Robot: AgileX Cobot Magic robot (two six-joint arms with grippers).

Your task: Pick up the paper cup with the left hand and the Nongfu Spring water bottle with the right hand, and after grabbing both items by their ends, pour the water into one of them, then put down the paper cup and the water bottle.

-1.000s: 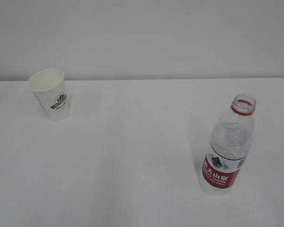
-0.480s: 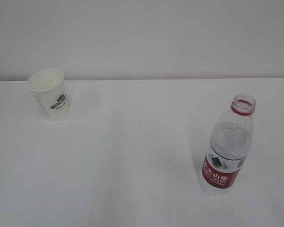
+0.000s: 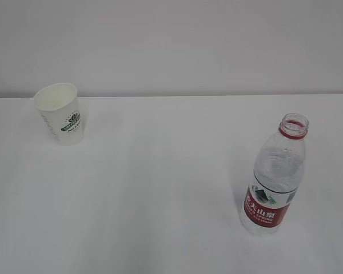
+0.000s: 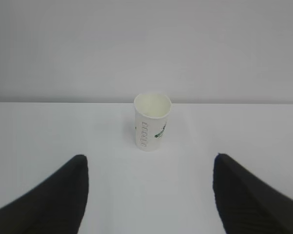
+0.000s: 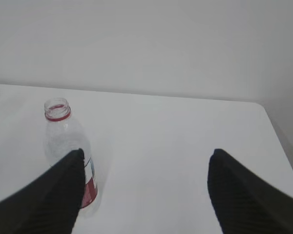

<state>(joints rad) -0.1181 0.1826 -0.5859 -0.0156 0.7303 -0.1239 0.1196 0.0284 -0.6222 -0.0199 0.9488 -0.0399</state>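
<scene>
**Paper cup and Nongfu Spring bottle both untouched, claws spread and waiting**

Paper cup [image 4: 152, 122] stands upright ahead of the left hand [image 4: 149, 195], whose two dark fingers [image 4: 63, 187] are spread wide with nothing between them; the cup lies roughly centred between them but well ahead. The right hand [image 5: 144, 195] is likewise spread and empty, and the Nongfu Spring water bottle [image 5: 71, 156] sits off to its left, partly behind the left finger [image 5: 53, 195] rather than centred.

Likely trouble, as I judge it: a straight advance by the right claw would strike the bottle with that finger and topple it (no cap is on it, so any water would spill). The light cup could skid or crush if nudged or squeezed unevenly.

Seen from outside, the cup [image 3: 60, 113] stands far left near the back of the white table [image 3: 160, 188], the bottle [image 3: 274, 177] near right, well apart. The cup looks empty inside; the bottle's water level I cannot make out.
</scene>
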